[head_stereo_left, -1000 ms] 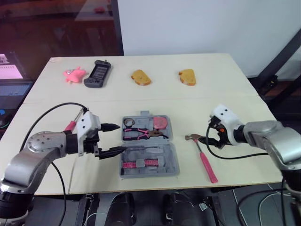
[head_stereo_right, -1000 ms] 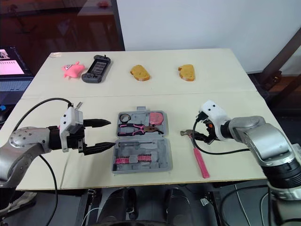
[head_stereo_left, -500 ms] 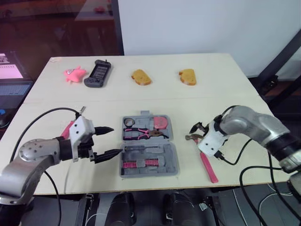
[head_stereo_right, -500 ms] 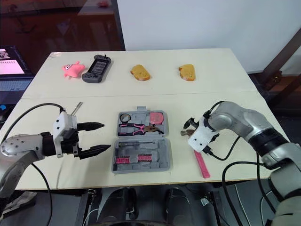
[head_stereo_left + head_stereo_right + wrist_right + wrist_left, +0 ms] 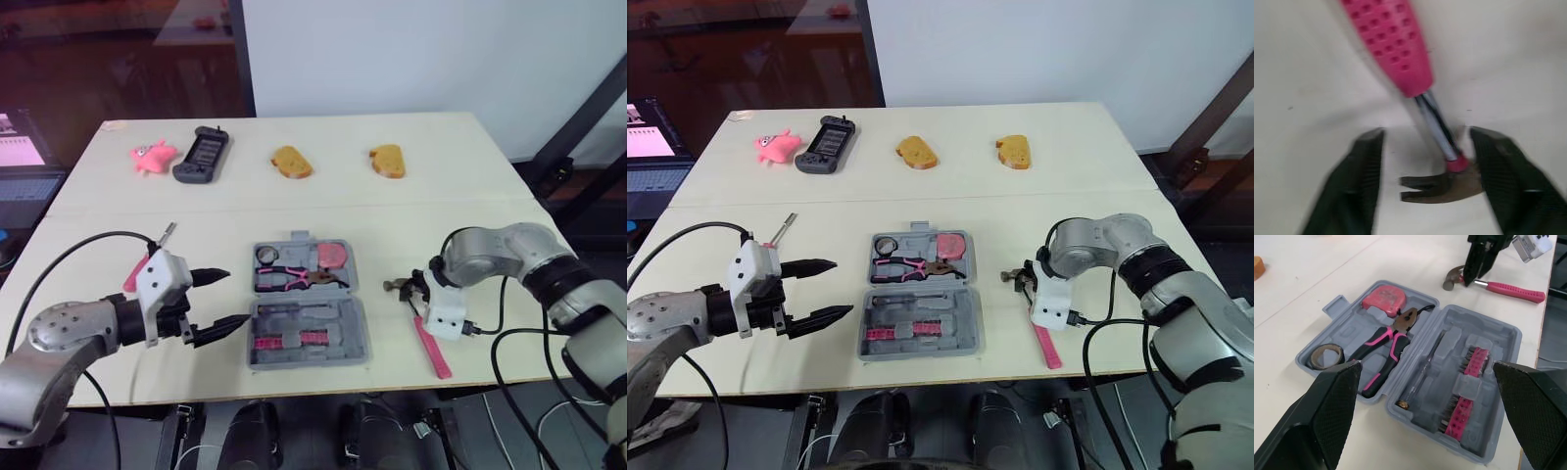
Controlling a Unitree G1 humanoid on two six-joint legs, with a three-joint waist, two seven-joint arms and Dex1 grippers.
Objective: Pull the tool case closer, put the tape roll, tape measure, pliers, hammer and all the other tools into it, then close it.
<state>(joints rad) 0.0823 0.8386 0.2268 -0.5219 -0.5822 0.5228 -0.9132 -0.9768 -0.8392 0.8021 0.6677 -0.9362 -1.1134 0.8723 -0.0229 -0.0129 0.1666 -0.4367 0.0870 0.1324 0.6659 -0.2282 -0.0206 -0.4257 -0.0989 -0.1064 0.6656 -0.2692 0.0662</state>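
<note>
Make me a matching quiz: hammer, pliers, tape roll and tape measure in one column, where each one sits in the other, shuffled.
1 hammer
2 pliers
3 tape roll
4 tape measure

A far left corner of the case
B on the table, right of the case
C far right corner of the case
D middle of the case's far half

Pairs: 1-B, 2-D, 3-A, 4-C
</note>
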